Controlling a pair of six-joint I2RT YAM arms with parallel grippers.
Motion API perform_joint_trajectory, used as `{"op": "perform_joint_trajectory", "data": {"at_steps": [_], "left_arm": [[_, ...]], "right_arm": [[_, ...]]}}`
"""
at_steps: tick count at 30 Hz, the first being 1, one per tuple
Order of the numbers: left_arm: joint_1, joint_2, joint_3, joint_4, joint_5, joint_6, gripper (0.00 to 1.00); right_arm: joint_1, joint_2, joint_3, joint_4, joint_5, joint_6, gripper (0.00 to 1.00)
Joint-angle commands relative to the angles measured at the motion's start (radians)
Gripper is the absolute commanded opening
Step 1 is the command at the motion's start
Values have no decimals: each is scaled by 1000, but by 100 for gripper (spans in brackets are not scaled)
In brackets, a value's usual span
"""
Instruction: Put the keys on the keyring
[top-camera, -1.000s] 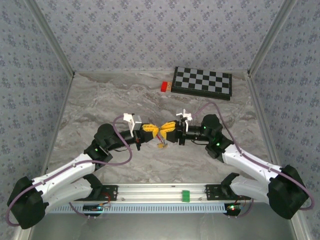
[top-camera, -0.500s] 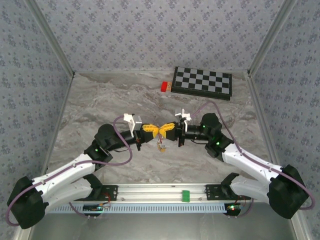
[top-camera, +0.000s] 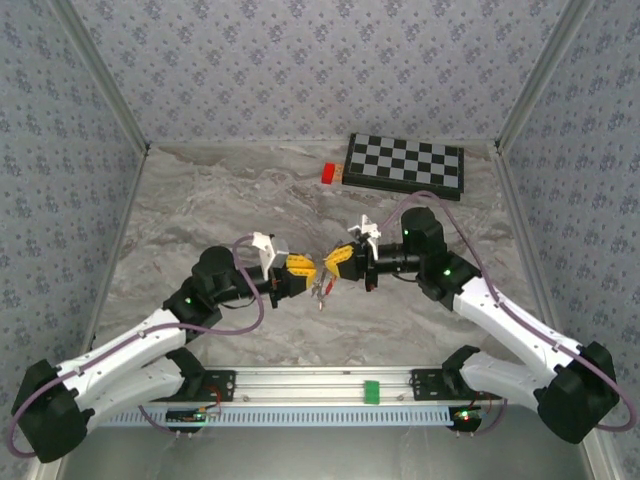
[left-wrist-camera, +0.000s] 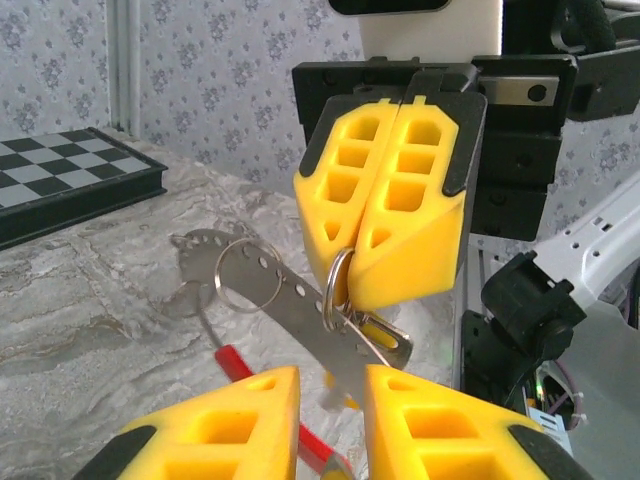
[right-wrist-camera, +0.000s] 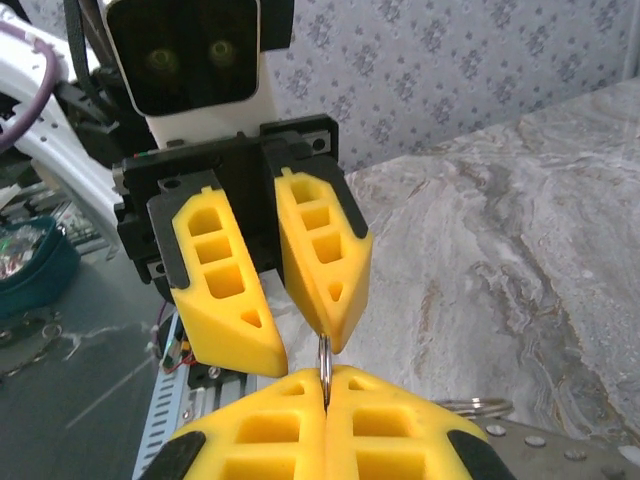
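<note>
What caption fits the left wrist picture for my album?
Right gripper pinches a metal ring in front of the left gripper's open jaws.

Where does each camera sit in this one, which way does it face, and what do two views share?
Top external: above and behind the arms, looking down over the table toward the chessboard; left arm with left gripper and right arm with right gripper show.
Left wrist: faces the right gripper, shut on the keyring; own open fingers at bottom.
Right wrist: faces the open left gripper; own fingers pinch the keyring.
Shared: both wrist views show the keyring.
</note>
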Motion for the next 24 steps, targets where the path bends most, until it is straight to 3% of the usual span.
{"op": "perform_joint_trajectory", "data": {"at_steps": [1, 24], "left_arm": [[5, -5, 58, -64, 39, 52, 24], [9, 71, 68, -14, 100, 40, 24]], "right_arm": [[-3, 20, 47, -120, -68, -80, 0], [28, 55, 65, -135, -91, -97, 0]]}}
